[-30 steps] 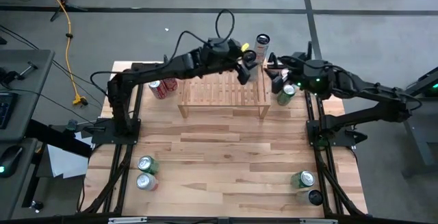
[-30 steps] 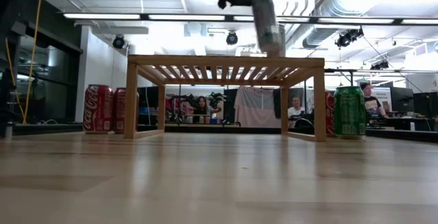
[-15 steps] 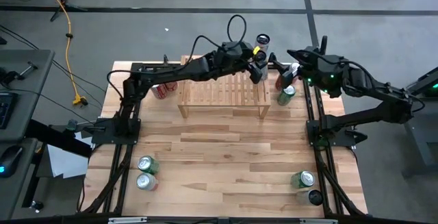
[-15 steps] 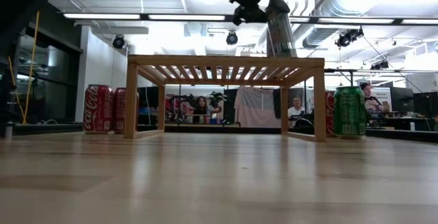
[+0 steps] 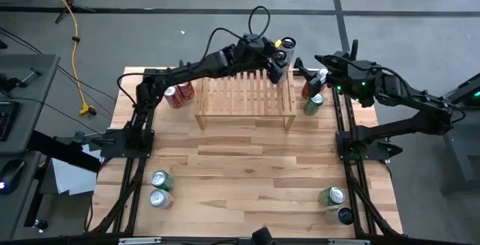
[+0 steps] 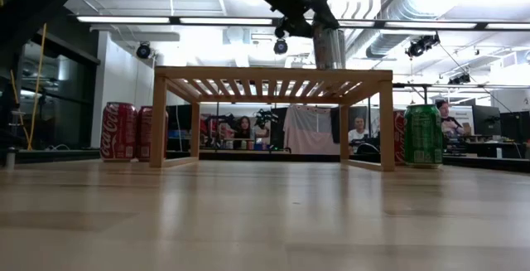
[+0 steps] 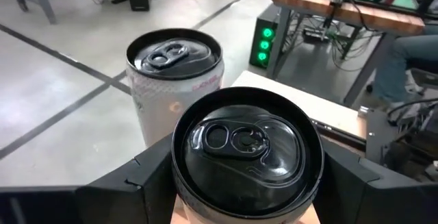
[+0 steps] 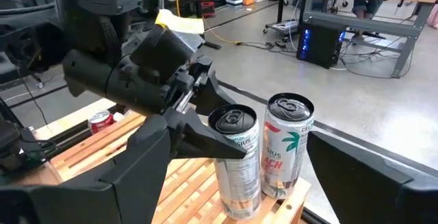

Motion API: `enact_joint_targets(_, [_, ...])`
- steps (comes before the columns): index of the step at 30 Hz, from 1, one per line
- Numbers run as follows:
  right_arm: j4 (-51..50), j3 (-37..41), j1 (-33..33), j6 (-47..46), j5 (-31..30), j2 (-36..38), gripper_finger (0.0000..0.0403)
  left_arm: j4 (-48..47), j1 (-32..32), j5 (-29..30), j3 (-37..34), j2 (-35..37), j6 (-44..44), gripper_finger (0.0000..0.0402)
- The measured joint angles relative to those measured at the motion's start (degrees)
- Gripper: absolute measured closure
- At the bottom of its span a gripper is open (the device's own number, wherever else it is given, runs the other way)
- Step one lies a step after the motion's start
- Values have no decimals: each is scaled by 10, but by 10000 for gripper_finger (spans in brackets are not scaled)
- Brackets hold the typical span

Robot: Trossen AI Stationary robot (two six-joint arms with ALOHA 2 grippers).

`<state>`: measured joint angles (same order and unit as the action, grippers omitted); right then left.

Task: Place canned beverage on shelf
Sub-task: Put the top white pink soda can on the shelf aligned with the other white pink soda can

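My left gripper [image 5: 277, 56] is shut on a slim can with a black top [image 7: 244, 148] at the far right corner of the light-wood slatted shelf [image 5: 244, 99]. The can stands next to a white can [image 5: 288, 44] on that corner, which also shows in the left wrist view [image 7: 176, 66]. In the low view the held can [image 6: 329, 49] has its base at the shelf's top [image 6: 273, 74]. My right gripper [image 5: 313, 79] is open and empty, just past the shelf's right end, above a red can [image 5: 307, 89] and a green can [image 5: 313, 104]. My left gripper pinches the can's upper wall, just below the rim [image 8: 229, 142], between its two fingers [image 7: 147, 179], one on each side. The fingers come from the table's left, slanting down. The can stands upright with its base on the shelf's slats [image 8: 239, 207].
Two red cans [image 5: 178, 94] stand on the table at the shelf's left end. Two cans [image 5: 160, 189] stand at the near left and two [image 5: 336, 204] at the near right. The right arm is close to the shelf's right end.
My left gripper has carried the can toward the table's right and far edges, over the shelf. The can was tilted and clear above the shelf; it now stands upright on the far right corner beside the white can. My right gripper has shifted slightly toward the right edge.
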<state>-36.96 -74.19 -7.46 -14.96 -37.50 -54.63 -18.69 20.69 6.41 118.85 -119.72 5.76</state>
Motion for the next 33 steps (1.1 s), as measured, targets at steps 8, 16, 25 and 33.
enact_joint_targets(8, [0, 0, 0, -6, 0, 0, 73, 1, 6, -40, 0, 0, -10, 141])
enact_joint_targets(16, [-1, 0, 0, -15, 0, 0, 73, 11, 3, -39, -9, 0, -30, 116])
enact_joint_targets(25, [-1, 0, 0, -15, 5, 0, 73, 31, 3, -40, -9, 1, -47, 110])
enact_joint_targets(33, [-1, 0, 0, -15, 6, 0, 73, 28, 3, -39, -9, 1, -62, 82])
